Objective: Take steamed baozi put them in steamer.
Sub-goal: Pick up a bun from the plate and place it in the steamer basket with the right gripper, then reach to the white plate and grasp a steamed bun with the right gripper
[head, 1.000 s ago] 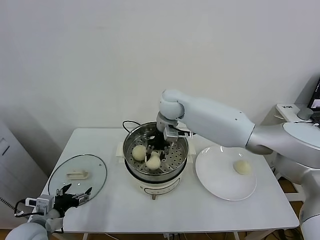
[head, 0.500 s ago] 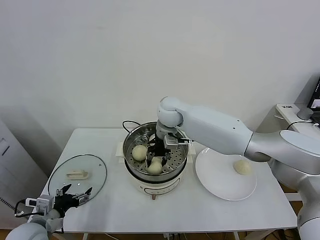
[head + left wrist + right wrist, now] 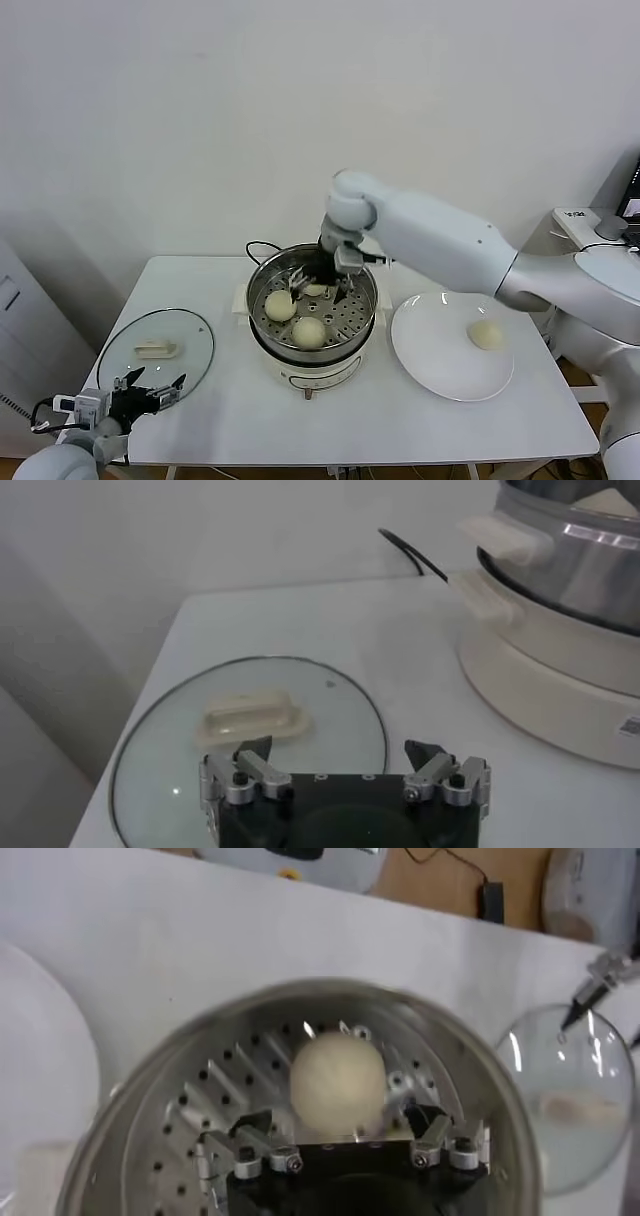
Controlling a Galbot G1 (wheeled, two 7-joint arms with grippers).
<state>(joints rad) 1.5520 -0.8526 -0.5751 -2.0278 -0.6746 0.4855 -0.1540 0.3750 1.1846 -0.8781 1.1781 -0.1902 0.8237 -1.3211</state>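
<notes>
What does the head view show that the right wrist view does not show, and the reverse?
Only the head view shows three baozi in the steamer, counting one partly hidden behind the right gripper, plus a fourth baozi lying on the white plate. Only the right wrist view shows the gripper's open jaws just above a single baozi without touching it. Both show the perforated steamer floor, the glass lid and the left gripper beside it.
</notes>
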